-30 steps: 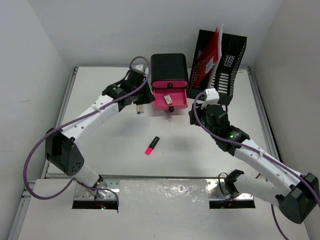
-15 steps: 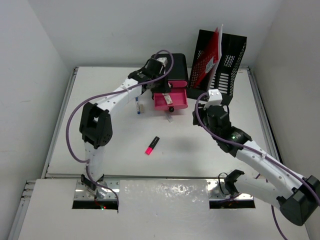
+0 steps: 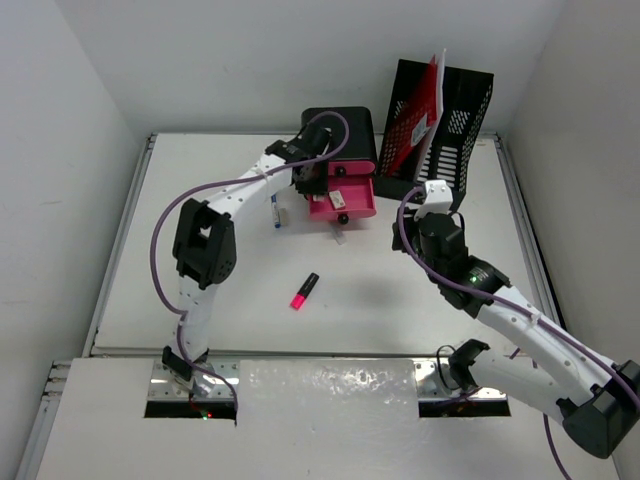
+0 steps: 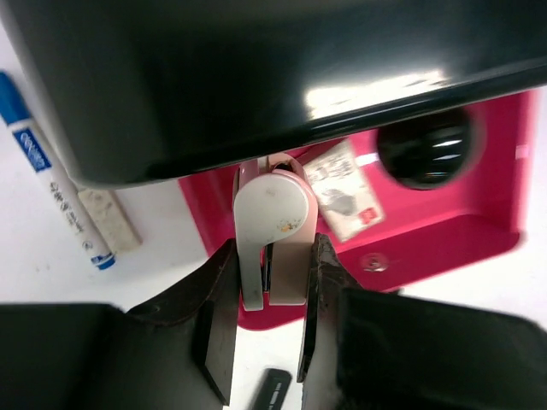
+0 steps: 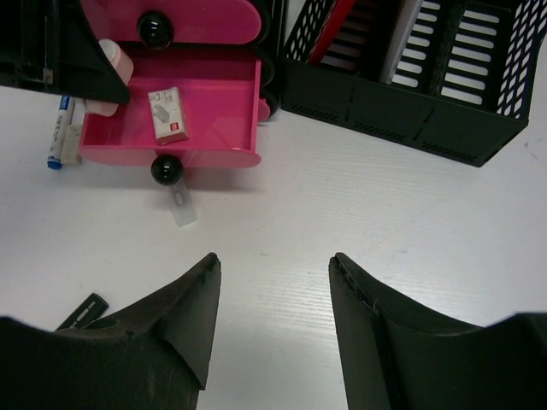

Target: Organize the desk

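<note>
The desk (image 3: 200, 280) is a white tabletop. A black drawer unit (image 3: 340, 128) stands at the back with its lower pink drawer (image 3: 350, 205) pulled open. My left gripper (image 3: 318, 178) is shut on a small pink-and-white object (image 4: 273, 231), which it holds over the left part of the open drawer (image 4: 427, 222); the object also shows in the right wrist view (image 5: 114, 58). A small white box (image 5: 167, 114) lies in the drawer. My right gripper (image 5: 272, 260) is open and empty above bare desk, in front of the drawer.
A blue marker (image 3: 276, 212) and a white eraser (image 4: 107, 220) lie left of the drawer. A pink highlighter (image 3: 304, 290) lies mid-desk. A small clear piece (image 5: 182, 207) lies before the drawer knob. A black mesh file holder (image 3: 450, 110) with a red folder (image 3: 420, 100) stands back right.
My left gripper swung right, from beside the marker to over the open pink drawer. My right arm drifted slightly right.
</note>
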Tool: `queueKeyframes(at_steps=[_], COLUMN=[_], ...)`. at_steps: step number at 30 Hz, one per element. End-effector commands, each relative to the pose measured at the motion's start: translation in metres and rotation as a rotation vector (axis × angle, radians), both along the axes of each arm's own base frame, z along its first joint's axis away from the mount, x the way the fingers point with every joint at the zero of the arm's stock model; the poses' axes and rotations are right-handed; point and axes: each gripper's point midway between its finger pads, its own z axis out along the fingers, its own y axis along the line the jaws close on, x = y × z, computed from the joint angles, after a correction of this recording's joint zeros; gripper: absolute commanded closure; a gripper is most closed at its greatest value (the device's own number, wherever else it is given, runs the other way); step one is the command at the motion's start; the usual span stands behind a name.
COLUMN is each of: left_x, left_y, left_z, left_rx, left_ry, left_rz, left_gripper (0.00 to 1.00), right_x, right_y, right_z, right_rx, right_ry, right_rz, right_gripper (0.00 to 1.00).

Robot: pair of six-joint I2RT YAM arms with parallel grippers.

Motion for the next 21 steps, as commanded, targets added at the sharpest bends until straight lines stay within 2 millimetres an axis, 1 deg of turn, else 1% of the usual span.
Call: queueKeyframes(at_steps=[1, 4, 6, 7, 8, 9, 10, 11, 12, 14, 15, 17, 18, 19, 20, 21], left_x=[-0.001, 0.001, 0.003, 0.006, 0.007, 0.009, 0.011, 0.012, 0.013, 0.016, 0.018, 0.018, 0.016, 0.015, 0.013, 0.009], left_y=[0.014, 0.013, 0.012, 0.013, 0.012, 0.013, 0.011, 0.009, 0.007, 0.004, 0.004, 0.005, 0.009, 0.013, 0.017, 0.027], left_z=[-0.005, -0.013, -0.017, -0.015, -0.014, -0.013, -0.007, -0.002, 0.007, 0.027, 0.046, 0.066, 0.087, 0.099, 0.108, 0.126], left_rx=[0.045, 0.046, 0.049, 0.052, 0.051, 0.052, 0.042, 0.033, 0.017, -0.016, -0.035, -0.05, -0.066, -0.069, -0.073, -0.076], left_ry=[0.005, 0.011, 0.014, 0.005, -0.001, -0.003, -0.017, -0.024, -0.041, -0.076, -0.112, -0.15, -0.182, -0.207, -0.223, -0.26], left_rz=[0.041, 0.043, 0.049, 0.057, 0.063, 0.066, 0.066, 0.065, 0.063, 0.06, 0.065, 0.07, 0.077, 0.086, 0.095, 0.118], left_gripper=[0.96, 0.96, 0.93, 0.87, 0.69, 0.59, 0.51, 0.41, 0.35, 0.29, 0.29, 0.29, 0.29, 0.29, 0.33, 0.35], right_x=[0.002, 0.003, 0.004, 0.004, 0.004, 0.004, 0.004, 0.005, 0.005, 0.006, 0.007, 0.008, 0.008, 0.009, 0.01, 0.01], right_y=[-0.001, -0.002, -0.002, -0.001, -0.001, -0.001, -0.001, -0.001, -0.001, 0.001, 0.002, 0.003, 0.004, 0.005, 0.006, 0.007], right_z=[0.013, 0.014, 0.014, 0.014, 0.014, 0.014, 0.015, 0.015, 0.015, 0.016, 0.016, 0.015, 0.015, 0.015, 0.015, 0.014], right_rx=[0.024, 0.02, 0.016, 0.016, 0.013, 0.013, 0.011, 0.011, 0.009, 0.008, 0.008, 0.005, 0.003, 0.004, 0.005, 0.005], right_ry=[-0.036, -0.038, -0.038, -0.038, -0.037, -0.038, -0.038, -0.038, -0.036, -0.038, -0.037, -0.033, -0.032, -0.032, -0.033, -0.031], right_rz=[-0.023, -0.025, -0.025, -0.023, -0.024, -0.024, -0.022, -0.023, -0.022, -0.018, -0.014, -0.011, -0.009, -0.004, -0.001, 0.002], right_gripper=[0.48, 0.48, 0.48, 0.48, 0.48, 0.48, 0.48, 0.48, 0.48, 0.48, 0.48, 0.48, 0.48, 0.48, 0.48, 0.48])
